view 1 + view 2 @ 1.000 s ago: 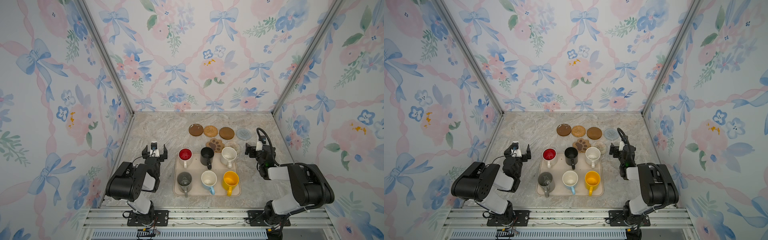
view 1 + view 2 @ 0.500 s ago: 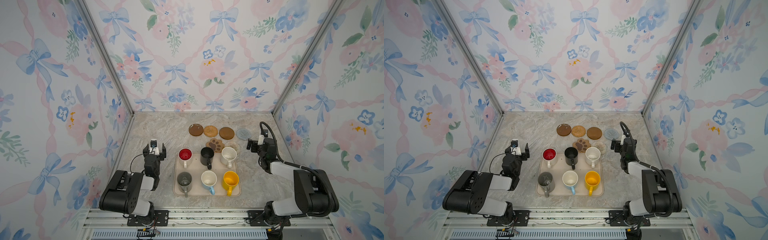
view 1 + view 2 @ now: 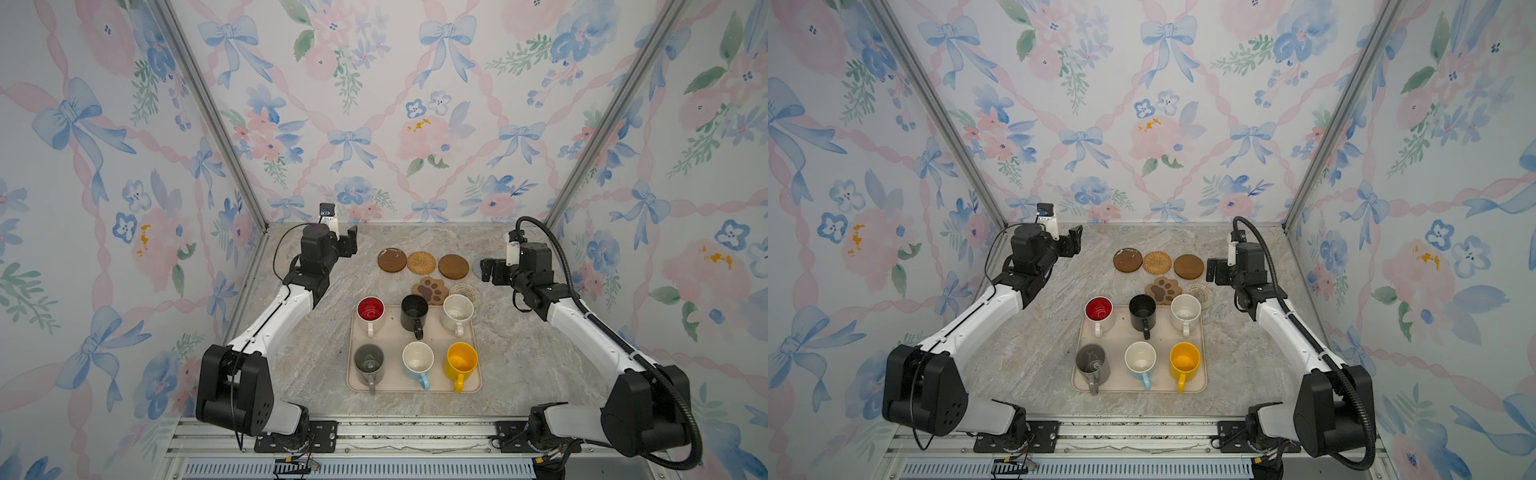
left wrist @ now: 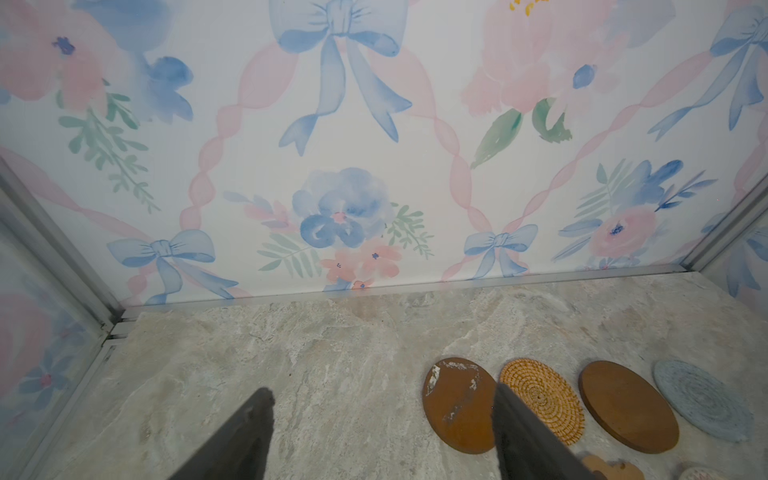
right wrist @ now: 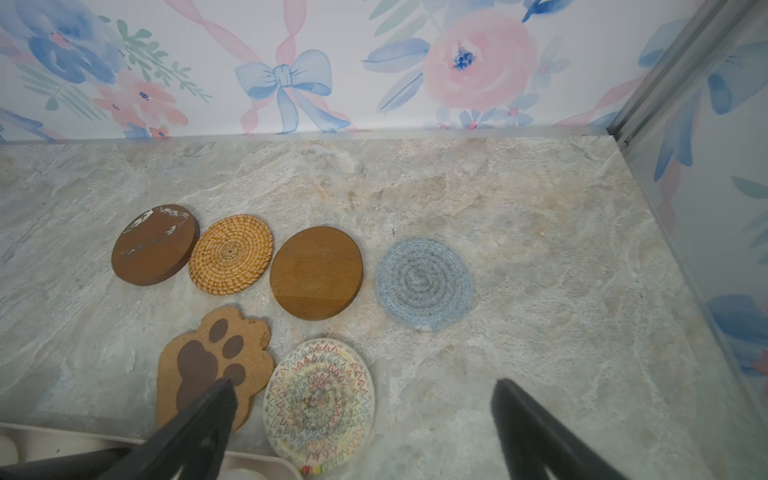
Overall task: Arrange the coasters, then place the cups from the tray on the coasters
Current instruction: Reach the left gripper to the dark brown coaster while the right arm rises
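Note:
Six coasters lie behind the tray (image 3: 392, 336): a dark brown disc (image 3: 392, 260), rattan round (image 3: 421, 262), second brown disc (image 3: 453, 266) and blue-grey round (image 5: 424, 283) in a row, with the paw (image 3: 430, 290) and cream woven round (image 5: 319, 399) nearer the tray. On the tray stand six cups: red-inside (image 3: 370, 309), black (image 3: 414, 309), cream speckled (image 3: 458, 309), grey (image 3: 368, 359), light blue (image 3: 417, 357), yellow (image 3: 461, 359). My left gripper (image 3: 348, 245) hovers open left of the dark disc. Over the blue-grey coaster hangs my right gripper (image 3: 487, 270), open and empty.
Flowered walls close in the marble table at the back and both sides, with metal corner posts (image 3: 577, 174). The arms' bases sit on the rail at the front edge (image 3: 374, 432).
Both arms have unfolded from beside the tray and reached toward the back. The left gripper now sits by the dark disc, the right by the blue-grey coaster. The left jaws have narrowed a little.

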`<state>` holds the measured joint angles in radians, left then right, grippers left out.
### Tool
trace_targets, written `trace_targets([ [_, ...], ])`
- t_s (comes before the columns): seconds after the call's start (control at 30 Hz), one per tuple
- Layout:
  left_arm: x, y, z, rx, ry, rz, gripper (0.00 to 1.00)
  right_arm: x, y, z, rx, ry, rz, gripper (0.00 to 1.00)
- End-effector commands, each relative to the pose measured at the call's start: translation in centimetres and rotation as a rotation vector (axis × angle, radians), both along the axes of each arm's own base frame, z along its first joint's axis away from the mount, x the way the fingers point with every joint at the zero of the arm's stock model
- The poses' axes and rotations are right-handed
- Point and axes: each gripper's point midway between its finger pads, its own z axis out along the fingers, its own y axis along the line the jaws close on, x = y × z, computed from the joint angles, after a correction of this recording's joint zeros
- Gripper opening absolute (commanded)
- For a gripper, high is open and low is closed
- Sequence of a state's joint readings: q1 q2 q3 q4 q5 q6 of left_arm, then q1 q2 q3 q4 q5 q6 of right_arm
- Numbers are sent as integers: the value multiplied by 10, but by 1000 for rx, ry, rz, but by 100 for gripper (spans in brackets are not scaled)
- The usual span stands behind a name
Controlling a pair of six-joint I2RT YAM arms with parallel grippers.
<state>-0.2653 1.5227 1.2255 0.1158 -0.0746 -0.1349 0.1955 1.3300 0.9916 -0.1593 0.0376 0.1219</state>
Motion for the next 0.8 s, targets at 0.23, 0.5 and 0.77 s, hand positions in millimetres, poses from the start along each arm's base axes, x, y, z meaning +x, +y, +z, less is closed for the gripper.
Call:
trace_targets([
  [0.23,63,-98,-89,123,466,-225,86,-1,10,17,64,58,-41,100],
  [0.5,108,-134,-143,130,570,-251,90,-10,7,19,76,60,-54,99],
  [0.77,117,-141,-194,129,626,-220,93,-16,2,12,60,79,-58,99],
])
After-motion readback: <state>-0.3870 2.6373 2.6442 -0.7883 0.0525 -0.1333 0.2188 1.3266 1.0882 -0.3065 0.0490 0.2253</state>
